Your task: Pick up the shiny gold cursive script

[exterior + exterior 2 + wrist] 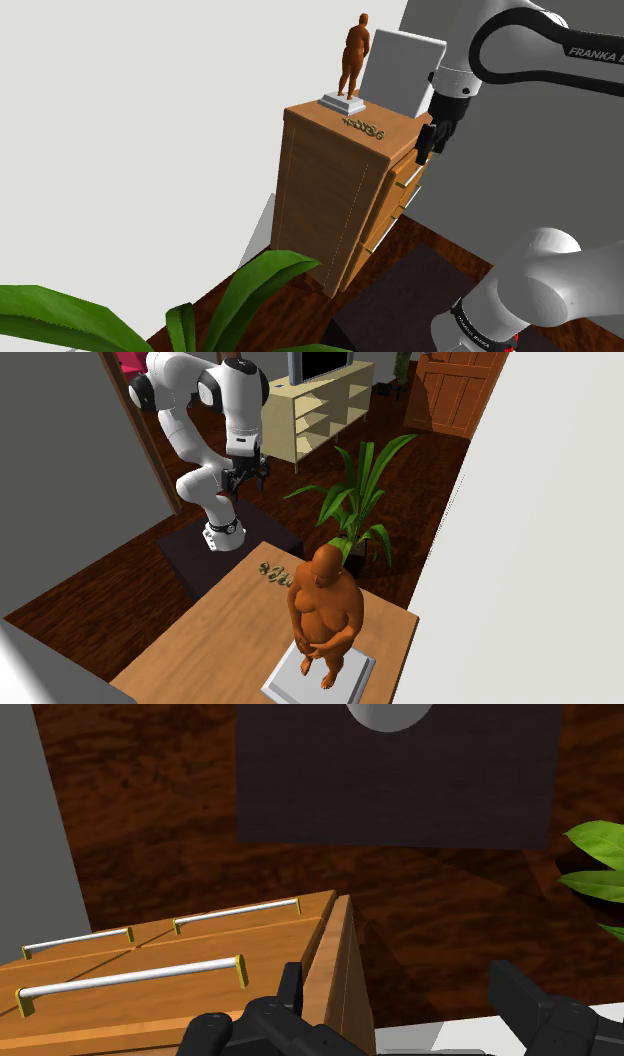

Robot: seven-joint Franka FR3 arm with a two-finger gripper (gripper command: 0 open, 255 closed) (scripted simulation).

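**The task's thing and its surroundings.** The shiny gold cursive script (364,127) (273,572) lies flat on top of the tall wooden chest of drawers (320,200) (220,642). It sits close to the top's edge above the drawer fronts. The orange-brown standing figurine on its white square base (353,60) (322,607) shares that top, farther back from the edge and apart from the script.

The script is thin and lies flat, so it offers little height. You will probably have to grasp it from above.

The all-black two-finger hand (425,150) (243,487) (396,974) hangs off the chest in front of the drawer fronts, well apart from the script. Its fingers stand apart with nothing between them. In the wrist view the chest's white bar drawer handles (130,976) lie beyond the fingers.

The approach is not yet made. Bring the hand above the chest's top and then over the script, keeping clear of the figurine.
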